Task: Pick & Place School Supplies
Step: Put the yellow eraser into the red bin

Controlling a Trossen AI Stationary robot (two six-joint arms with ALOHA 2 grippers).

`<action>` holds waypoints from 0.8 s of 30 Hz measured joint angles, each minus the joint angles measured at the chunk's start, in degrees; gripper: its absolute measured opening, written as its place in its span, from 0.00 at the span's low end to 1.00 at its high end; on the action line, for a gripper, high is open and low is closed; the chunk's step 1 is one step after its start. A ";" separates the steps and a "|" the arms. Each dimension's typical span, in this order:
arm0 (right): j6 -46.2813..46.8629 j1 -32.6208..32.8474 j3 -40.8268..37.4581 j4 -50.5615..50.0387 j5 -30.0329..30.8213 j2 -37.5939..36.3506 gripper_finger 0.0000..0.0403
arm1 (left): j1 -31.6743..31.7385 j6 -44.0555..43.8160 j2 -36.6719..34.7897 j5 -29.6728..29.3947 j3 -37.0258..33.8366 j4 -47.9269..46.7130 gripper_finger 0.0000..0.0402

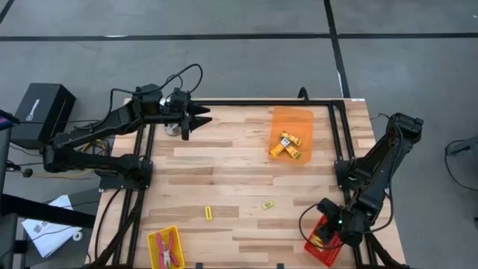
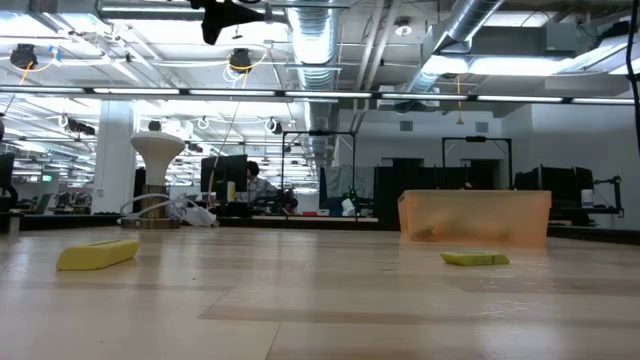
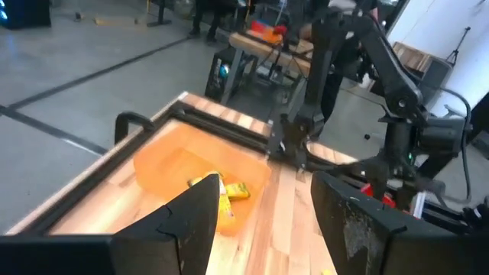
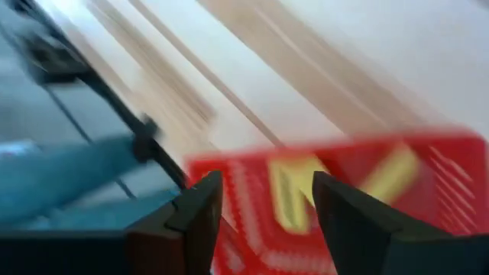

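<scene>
Two small yellow supplies lie flat on the table: a stick [image 1: 208,213] [image 2: 97,255] and a block [image 1: 267,204] [image 2: 475,259]. More yellow labelled blocks [image 1: 288,145] [image 3: 228,197] lie in the orange tray [image 1: 293,118]. One pair of red-handled pliers [image 1: 169,249] lies in the yellow tray [image 1: 153,240]. My right gripper [image 1: 329,236] [image 4: 263,221] stands open just above the red tray [image 1: 314,245] [image 4: 244,179], where yellow pieces [image 4: 290,191] lie. My left gripper [image 1: 197,119] [image 3: 267,229] hangs open and holds nothing above the table's far left part.
A white round cup-like object [image 1: 173,128] [image 2: 158,165] stands on the table under the left arm. A black frame [image 1: 337,142] runs along the table's edges. A black box [image 1: 41,112] sits off the table at the left. The middle boards lie bare.
</scene>
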 joint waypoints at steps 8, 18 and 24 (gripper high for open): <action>-10.61 -9.61 0.00 7.92 13.66 -0.07 0.38 | -3.05 1.27 1.29 4.22 -2.66 -8.37 0.45; -37.26 -27.94 0.00 20.10 17.85 -0.35 0.18 | -16.24 -8.77 1.31 3.53 -14.66 -8.59 0.04; -55.27 -38.85 0.00 29.75 9.42 -0.35 0.01 | -25.23 -11.78 1.33 -3.41 -18.66 -5.90 0.01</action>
